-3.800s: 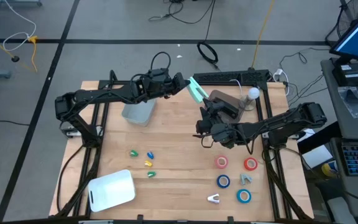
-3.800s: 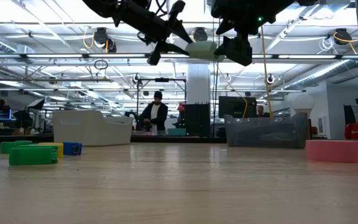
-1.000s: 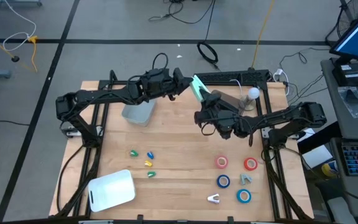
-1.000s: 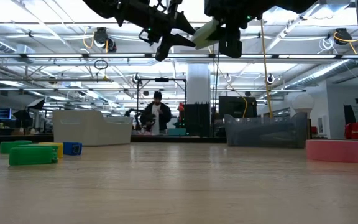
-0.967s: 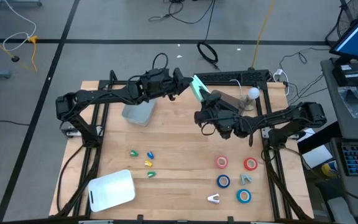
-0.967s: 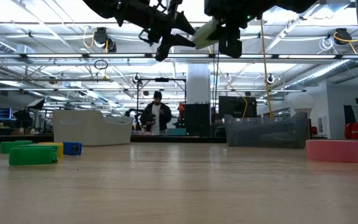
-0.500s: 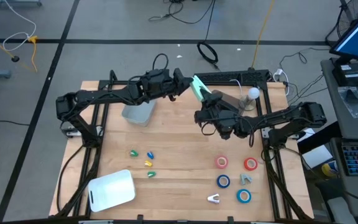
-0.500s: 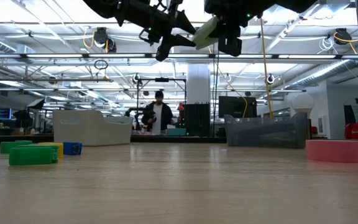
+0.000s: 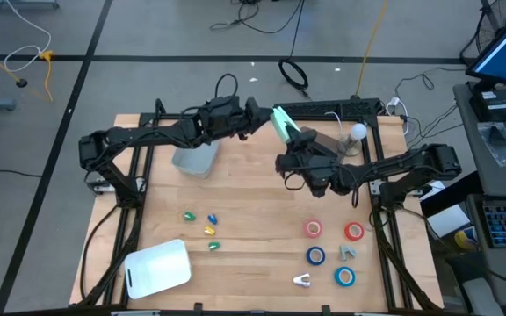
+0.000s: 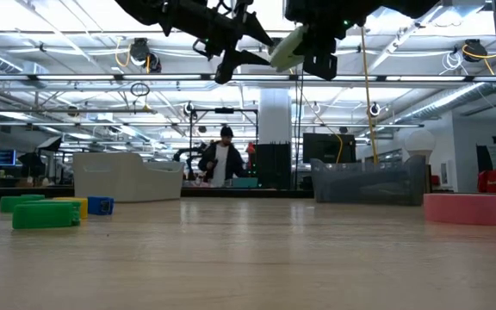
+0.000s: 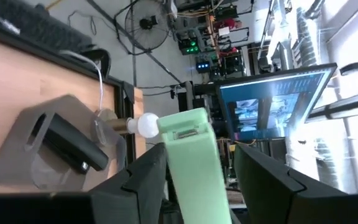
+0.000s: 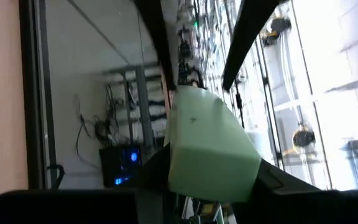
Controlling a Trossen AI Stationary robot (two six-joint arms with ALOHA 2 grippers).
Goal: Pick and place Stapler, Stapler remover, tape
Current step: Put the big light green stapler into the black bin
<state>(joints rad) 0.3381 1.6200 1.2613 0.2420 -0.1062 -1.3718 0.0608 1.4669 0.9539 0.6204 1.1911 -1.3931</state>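
Green stapler is in the air above the table's far middle. Right gripper pinches one end; left gripper has fingers spread, flanking the other (contact unclear). Tape rolls lie on the table, near right.

One pale green plastic stapler is in the air. Four ring-shaped tape rolls lie on the wooden bench: two red and two blue. Two small grey staple removers sit among them. Four small coloured blocks cluster together (green, blue, yellow, green). Two grey bins and one white lid complete the count.
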